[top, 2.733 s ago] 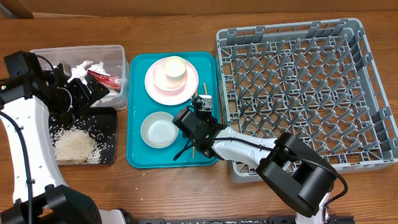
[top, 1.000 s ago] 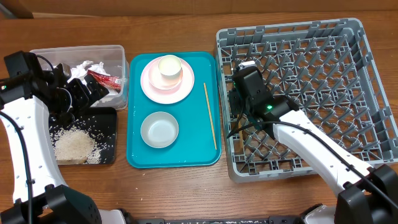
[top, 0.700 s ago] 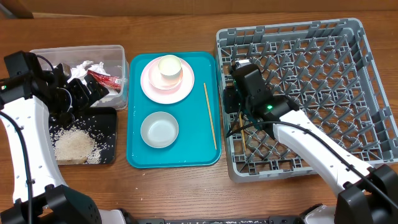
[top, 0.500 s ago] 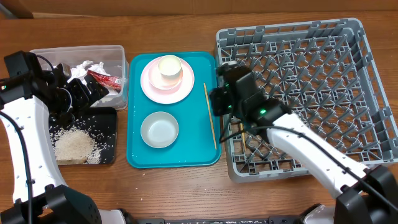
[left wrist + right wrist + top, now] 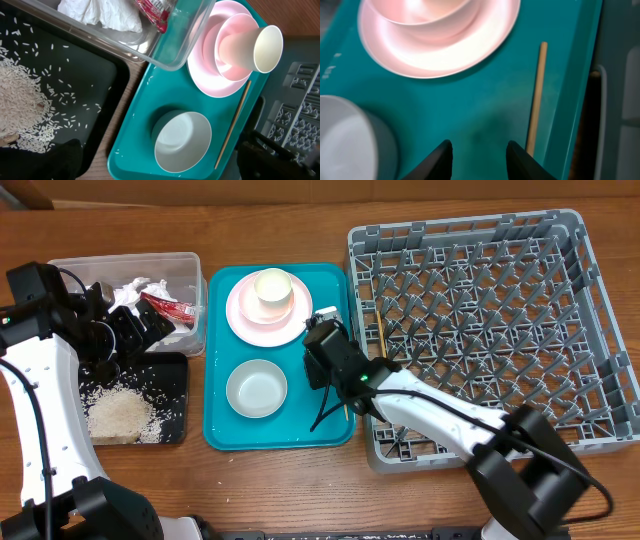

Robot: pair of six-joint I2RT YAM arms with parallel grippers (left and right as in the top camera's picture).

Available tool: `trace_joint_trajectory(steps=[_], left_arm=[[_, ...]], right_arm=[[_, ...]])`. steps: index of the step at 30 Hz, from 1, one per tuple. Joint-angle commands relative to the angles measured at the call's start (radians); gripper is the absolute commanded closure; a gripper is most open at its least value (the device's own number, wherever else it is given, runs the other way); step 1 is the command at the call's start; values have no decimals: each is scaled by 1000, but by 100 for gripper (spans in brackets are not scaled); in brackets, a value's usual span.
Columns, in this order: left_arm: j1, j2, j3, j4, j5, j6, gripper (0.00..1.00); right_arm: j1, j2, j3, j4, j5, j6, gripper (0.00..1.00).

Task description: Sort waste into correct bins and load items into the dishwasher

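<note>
Though thin, straight pale-wood chopstick [image 5: 536, 95]

Teal tray [image 5: 215, 430] as landmark: on it sit a pale pink plate [image 5: 243, 320], a slightly deeper pink bowl [image 5: 230, 25], a cream-white cup [image 5: 274, 285], a pale grey bowl [image 5: 256, 388] and a tan wooden chopstick [image 5: 233, 124]. Left of the tray, a clear tub [image 5: 190, 265] shows white napkins [image 5: 130, 292] and a red packet [image 5: 165, 305]; the black tray [image 5: 172, 375] is speckled with white rice [image 5: 120, 415]. Right of the tray is a grey rack [image 5: 480, 310] with a regular grid of pegs, on a brown wood-grain table [image 5: 300, 230].
</note>
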Motion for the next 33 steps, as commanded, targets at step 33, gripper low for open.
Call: trace_joint_trajectory(steps=[33], left_arm=[[-11, -19, 21, 2, -7, 11, 0]], right_arm=[[-2, 105, 8, 105, 20, 87, 51]])
